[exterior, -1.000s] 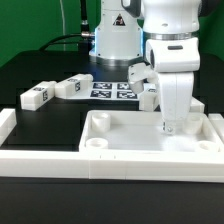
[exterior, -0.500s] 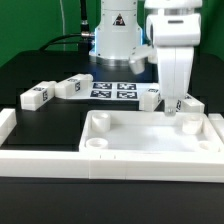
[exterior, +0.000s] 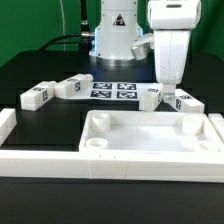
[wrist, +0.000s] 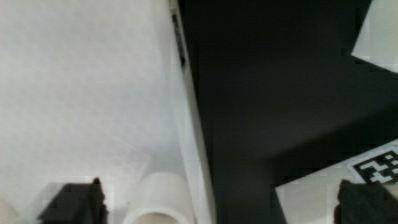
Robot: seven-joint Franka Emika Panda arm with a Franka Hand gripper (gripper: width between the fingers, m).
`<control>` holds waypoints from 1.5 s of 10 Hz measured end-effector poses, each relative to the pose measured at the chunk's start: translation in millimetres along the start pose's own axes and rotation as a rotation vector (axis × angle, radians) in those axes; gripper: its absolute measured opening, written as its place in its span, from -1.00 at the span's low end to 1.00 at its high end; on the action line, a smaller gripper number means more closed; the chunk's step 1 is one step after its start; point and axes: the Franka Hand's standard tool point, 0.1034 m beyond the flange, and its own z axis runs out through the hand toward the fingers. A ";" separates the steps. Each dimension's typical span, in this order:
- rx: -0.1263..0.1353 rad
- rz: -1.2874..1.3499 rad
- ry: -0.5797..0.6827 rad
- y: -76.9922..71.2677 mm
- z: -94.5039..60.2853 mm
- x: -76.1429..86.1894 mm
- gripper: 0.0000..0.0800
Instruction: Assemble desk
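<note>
- Up went the gripper (exterior: 168,86) since a sec ago: its tips were down inside the tabletop (exterior: 150,152) then. Now it hangs clear above the tray's back rim, touching nothing.
- Jaws apart, nothing btwn them. Wrist view shows both dark fingers, one w/ white tray surface beneath.
- Tabletop lies flat, open side up, at the front of the black table (exterior: 30,75), right behind the border wall (exterior: 40,163); hasn't shifted.
- First leg block (exterior: 150,97) & second leg block (exterior: 186,101) sit just behind the back rim, below the gripper, near each other.
- Third leg block (exterior: 37,96) & fourth leg block (exterior: 72,87) lie well off toward the exterior view's left.
- Marker board (exterior: 115,90) lies flat btwn the two pairs.
- Wrist view catches a tagged block corner (wrist: 377,168); which leg, can't tell.
</note>
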 end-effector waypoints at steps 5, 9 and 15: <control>-0.002 0.256 0.002 3.6 -4.4 9.1 0.62; -0.001 0.500 0.011 5.9 -4.0 10.8 0.62; 0.027 1.045 0.007 -16.6 1.7 43.2 0.62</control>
